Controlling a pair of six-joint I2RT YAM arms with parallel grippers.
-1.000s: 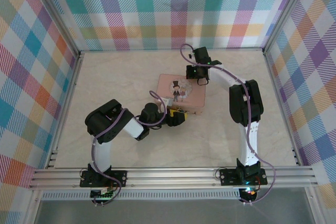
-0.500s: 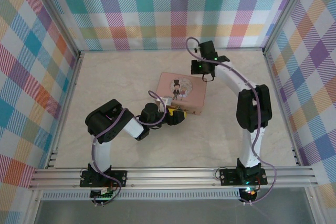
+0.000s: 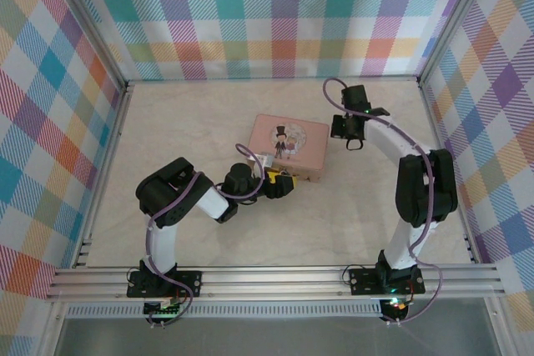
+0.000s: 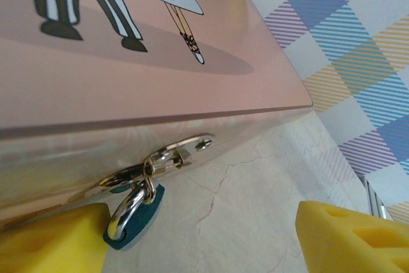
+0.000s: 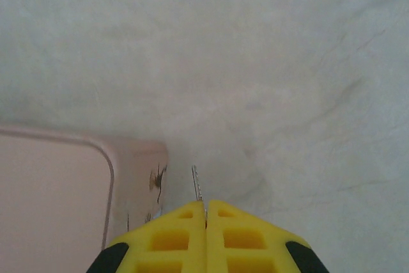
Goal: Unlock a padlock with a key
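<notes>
Bases point(image 3: 163, 279) sat bolted at the near rail, and from there the left gripper point(image 3: 281, 184) reached up to the near side of the pink tin point(image 3: 289, 147). Wide apart, those yellow fingers point(image 4: 348, 238), with marbled table point(image 3: 183, 122) showing in the gap. And right there, the padlock point(image 4: 130, 213): a small silvery shackle hooked through the tin's hasp point(image 4: 167, 158), hanging at the front wall with a teal patch behind it. It sat just beside the yellow finger at the lower left of the wrist view; touching or not, hard to call. Above it the lid point(image 4: 211, 75) showed the cartoon couple's legs. Farther out, past the tin's far right corner, the right gripper point(image 3: 350, 137) hung over the table, fingers pressed fully together, a thin silvery key point(image 5: 196, 183) poking out from between the tips. Plaid walls point(image 3: 275, 14) closed the far side.
</notes>
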